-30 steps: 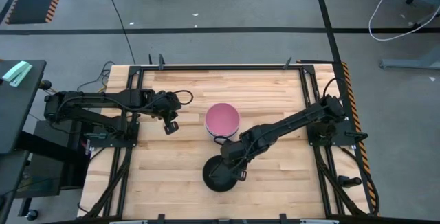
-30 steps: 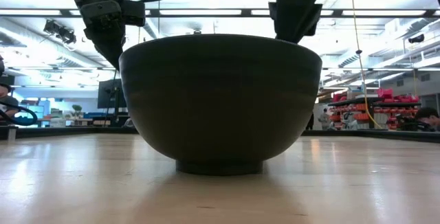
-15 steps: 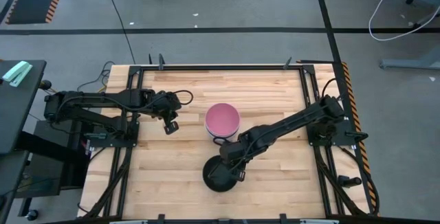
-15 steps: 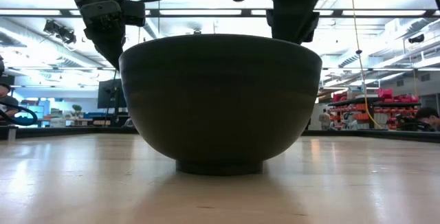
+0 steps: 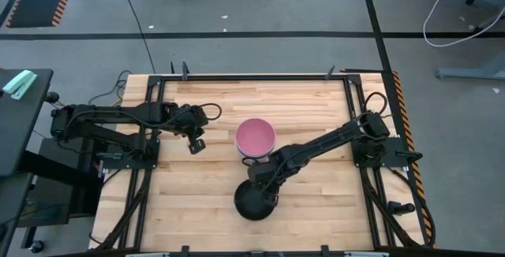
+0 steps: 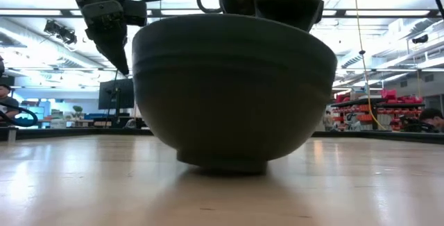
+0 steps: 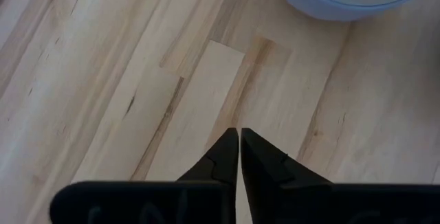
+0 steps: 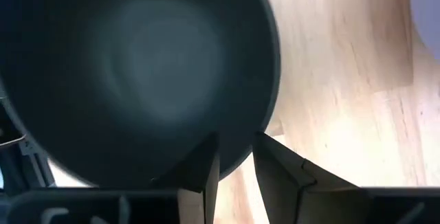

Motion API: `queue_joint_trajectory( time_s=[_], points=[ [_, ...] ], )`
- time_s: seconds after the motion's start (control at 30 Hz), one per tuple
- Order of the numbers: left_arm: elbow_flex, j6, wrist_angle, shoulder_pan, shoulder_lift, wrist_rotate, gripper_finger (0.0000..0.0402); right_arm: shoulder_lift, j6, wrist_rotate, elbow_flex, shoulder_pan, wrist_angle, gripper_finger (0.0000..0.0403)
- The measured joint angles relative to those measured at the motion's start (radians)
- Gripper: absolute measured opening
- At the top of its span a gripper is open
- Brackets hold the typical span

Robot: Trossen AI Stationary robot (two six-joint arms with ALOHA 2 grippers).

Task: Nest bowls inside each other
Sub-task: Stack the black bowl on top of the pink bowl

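Note:
A black bowl [image 5: 254, 203] stands near the table's near edge and fills the low view [image 6: 232, 94], tipped with its right side lower. My right gripper [image 5: 263, 183] is at its far rim, open around it, seen closely in the right wrist view [image 8: 236, 159]. A pink bowl [image 5: 256, 136] tops a stack at the table's middle. The stack's pale lavender-blue lower bowl [image 7: 344, 1] shows in the left wrist view. My left gripper [image 5: 196, 143] hovers left of the stack, shut and holding nothing [image 7: 238, 138]. My right gripper straddles the black bowl's far rim [image 8: 242, 148], one finger [image 8: 205, 165] inside the bowl and one outside. The fingers come from above, slanting down from the far right. The bowl sits tilted, and its foot [image 6: 222, 165] is at the table top.
Bare wooden table [image 5: 316, 99] lies all around the stack and the black bowl. Black frame rails run along the table's left and right sides by the arm bases. Beyond the table a room with shelves and lights shows in the low view.
My right gripper has moved a little toward the stack and down onto the black bowl's far rim. The bowl, level before, has tipped so its right side sits lower, and it has shifted slightly toward the table's right.

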Motion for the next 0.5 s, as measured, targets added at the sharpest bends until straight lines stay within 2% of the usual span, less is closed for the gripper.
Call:
queue_joint_trajectory(
  time_s=[0.3,0.5],
  points=[
    [0.000,0.000,-0.001,0.000,0.000,0.000,0.0036,0.000,-0.007,0.000,0.000,0.000,-0.005,0.0096],
    [0.000,0.000,-0.001,0.000,0.000,0.000,0.0030,-0.006,-0.025,0.002,0.000,-0.009,-0.019,0.0096]
  ],
)
